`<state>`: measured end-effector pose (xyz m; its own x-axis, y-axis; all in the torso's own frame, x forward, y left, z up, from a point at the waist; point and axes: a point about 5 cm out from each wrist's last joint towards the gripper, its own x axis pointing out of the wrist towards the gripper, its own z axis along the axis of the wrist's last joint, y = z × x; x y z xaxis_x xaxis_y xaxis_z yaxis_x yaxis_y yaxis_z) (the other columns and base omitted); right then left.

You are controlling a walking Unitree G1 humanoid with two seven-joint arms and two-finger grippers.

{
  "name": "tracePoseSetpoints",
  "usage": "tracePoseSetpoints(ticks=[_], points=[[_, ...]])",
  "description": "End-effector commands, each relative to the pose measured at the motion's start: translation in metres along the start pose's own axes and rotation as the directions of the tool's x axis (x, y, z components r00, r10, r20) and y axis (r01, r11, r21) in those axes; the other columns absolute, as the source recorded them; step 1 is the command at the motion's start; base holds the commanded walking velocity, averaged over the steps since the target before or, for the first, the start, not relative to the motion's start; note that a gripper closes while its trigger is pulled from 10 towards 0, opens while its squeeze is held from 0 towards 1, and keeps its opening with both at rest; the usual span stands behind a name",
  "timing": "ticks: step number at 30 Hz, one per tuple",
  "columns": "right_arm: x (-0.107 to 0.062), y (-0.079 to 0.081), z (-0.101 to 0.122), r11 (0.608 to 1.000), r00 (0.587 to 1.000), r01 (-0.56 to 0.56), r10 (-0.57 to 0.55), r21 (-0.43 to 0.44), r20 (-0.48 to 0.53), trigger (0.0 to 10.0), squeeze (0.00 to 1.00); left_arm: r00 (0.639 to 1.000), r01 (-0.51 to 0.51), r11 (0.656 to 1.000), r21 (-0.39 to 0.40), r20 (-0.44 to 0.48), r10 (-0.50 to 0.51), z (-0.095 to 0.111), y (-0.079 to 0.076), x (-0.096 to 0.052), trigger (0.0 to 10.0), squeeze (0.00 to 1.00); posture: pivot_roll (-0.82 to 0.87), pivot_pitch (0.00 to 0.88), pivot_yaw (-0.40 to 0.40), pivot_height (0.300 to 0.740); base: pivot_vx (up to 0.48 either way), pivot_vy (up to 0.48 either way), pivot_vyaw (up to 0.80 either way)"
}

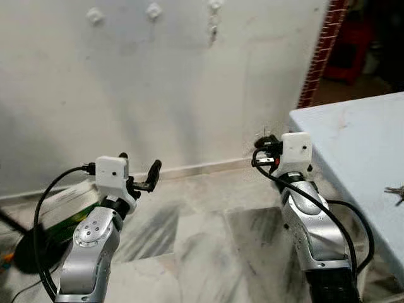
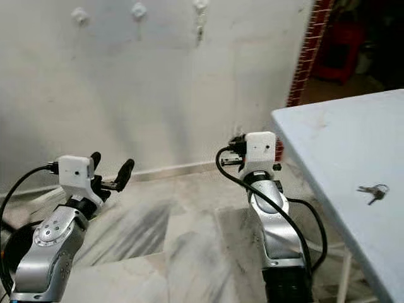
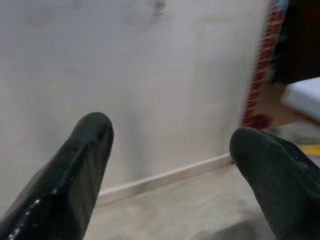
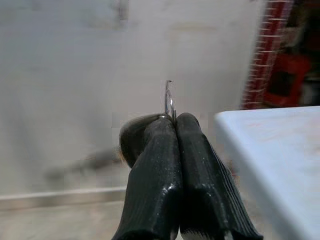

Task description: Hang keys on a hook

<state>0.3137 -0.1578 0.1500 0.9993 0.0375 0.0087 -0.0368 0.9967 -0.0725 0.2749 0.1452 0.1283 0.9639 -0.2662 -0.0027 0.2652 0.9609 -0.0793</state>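
The right end effector (image 4: 172, 122) has its two black fingers pressed tight together, pinching a thin metal key ring (image 4: 169, 100) that sticks up just past the fingertips. In the head views this end effector (image 1: 265, 142) is raised in front of the white wall (image 1: 158, 95), just beside the far left corner of the pale blue surface (image 1: 353, 139). The left end effector (image 3: 170, 145) is spread wide with nothing between its fingers, pointing at the wall's skirting; in the head views it (image 1: 142, 173) hovers over the marble floor (image 1: 202, 240), well apart from the right one. High on the wall sit white hooks (image 1: 153, 11), and something small hangs from the rightmost hook (image 1: 214, 7). A second bunch of keys (image 2: 372, 191) lies on the surface, well apart from either end effector.
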Motion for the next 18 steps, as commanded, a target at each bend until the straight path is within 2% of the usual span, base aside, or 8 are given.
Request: tracePoseSetpoints(ticks=[1, 9, 18], points=[[0.0032, 0.0121, 0.0075, 0.999, 0.999, -0.037, 0.036, 0.014, 0.03, 10.0, 0.0, 1.0, -0.025, 0.999, 0.029, 0.02, 0.024, 0.0076, 0.0108, -0.0032, 10.0, 0.0, 0.04, 0.0, 0.069, 0.74, 0.465, 0.0, 0.0], [0.0019, 0.0141, 0.0048, 0.999, 0.999, -0.042, 0.042, 0.015, 0.024, 10.0, 0.0, 1.0, -0.022, 1.0, 0.019, 0.008, 0.022, 0.006, 0.0107, -0.0045, 10.0, 0.0, 0.04, 0.0, 0.07, 0.74, 0.458, 0.0, 0.0], [0.0026, 0.0132, 0.003, 0.999, 0.999, -0.04, 0.04, 0.014, 0.016, 10.0, 0.0, 1.0, -0.009, 1.0, 0.012, 0.003, 0.009, 0.0055, 0.0088, -0.0046, 10.0, 0.0, 0.04, 0.0, 0.07, 0.74, 0.363, 0.312, 0.0]])
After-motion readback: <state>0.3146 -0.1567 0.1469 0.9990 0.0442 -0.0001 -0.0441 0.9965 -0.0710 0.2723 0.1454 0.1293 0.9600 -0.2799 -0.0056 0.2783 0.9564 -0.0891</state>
